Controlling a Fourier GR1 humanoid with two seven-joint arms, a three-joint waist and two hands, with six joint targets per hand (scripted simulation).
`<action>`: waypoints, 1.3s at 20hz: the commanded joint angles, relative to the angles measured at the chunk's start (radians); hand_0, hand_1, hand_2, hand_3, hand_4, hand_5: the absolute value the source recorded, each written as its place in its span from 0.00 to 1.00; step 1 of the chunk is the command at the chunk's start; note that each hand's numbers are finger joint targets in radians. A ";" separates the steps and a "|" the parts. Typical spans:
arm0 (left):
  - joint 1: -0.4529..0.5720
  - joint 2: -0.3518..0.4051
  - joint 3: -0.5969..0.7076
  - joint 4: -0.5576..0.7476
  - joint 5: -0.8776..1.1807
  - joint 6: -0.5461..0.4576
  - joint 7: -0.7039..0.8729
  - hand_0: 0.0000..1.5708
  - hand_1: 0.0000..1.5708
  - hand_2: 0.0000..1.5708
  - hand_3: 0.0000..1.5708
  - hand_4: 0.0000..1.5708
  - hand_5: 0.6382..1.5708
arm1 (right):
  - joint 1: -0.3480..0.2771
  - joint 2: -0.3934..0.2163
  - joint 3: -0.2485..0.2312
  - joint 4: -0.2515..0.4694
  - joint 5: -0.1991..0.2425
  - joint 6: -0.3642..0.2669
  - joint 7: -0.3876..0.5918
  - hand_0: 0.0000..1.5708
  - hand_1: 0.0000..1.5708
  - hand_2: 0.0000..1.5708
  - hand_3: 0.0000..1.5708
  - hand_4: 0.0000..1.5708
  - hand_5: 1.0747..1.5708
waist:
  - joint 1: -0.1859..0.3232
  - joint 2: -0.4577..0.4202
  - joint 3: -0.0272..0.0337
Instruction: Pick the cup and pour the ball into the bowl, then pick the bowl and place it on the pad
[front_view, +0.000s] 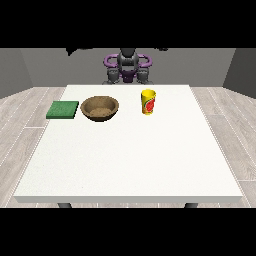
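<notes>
Bare white worktop (130, 165) fills the ground nearest the camera, its front edge running across the lower part of the view; nothing stands on that near half. Toward the far side three things sit in a rough row; a yellow cup (148, 102) with a red and green mark on its wall stands upright at about one o'clock from the middle of the worktop; whether a ball lies inside it cannot be told from this angle. At about eleven o'clock sits a brown bowl (100, 108), upright and mouth up, well apart from the cup; its inside looks speckled and holds nothing that shows. Just beside the bowl, at its nine o'clock and not touching it, lies a flat green pad (63, 109), close to the worktop's left edge. At twelve o'clock, behind the far edge, the robot (128, 66) sits small, dark grey with purple trim around its shoulders, its arms raised mostly out of view; neither hand can be made out, so whether each is released or clenched cannot be told; neither reaches over the worktop, and nothing is grasped.
</notes>
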 joint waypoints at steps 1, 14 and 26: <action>0.015 -0.008 -0.008 0.059 -0.024 0.005 -0.154 0.00 0.00 0.00 0.00 0.00 0.95 | -0.001 0.002 -0.006 0.013 -0.011 0.035 -0.068 0.00 0.00 0.00 0.00 0.27 0.98 | -0.011 0.090 -0.0001; -0.249 0.044 0.233 0.400 -0.017 -0.065 -0.466 0.00 0.00 0.00 0.00 0.00 0.89 | -0.162 -0.007 -0.037 0.169 0.031 0.041 -0.283 0.00 0.00 0.00 0.00 0.12 1.00 | -0.045 0.319 -0.0001; -0.312 0.033 0.362 0.882 0.021 -0.107 -0.883 0.00 0.00 0.00 0.00 0.00 0.88 | -0.228 -0.062 -0.059 0.160 0.004 0.064 -0.240 0.00 0.00 0.00 0.00 0.13 1.00 | -0.090 0.341 -0.0005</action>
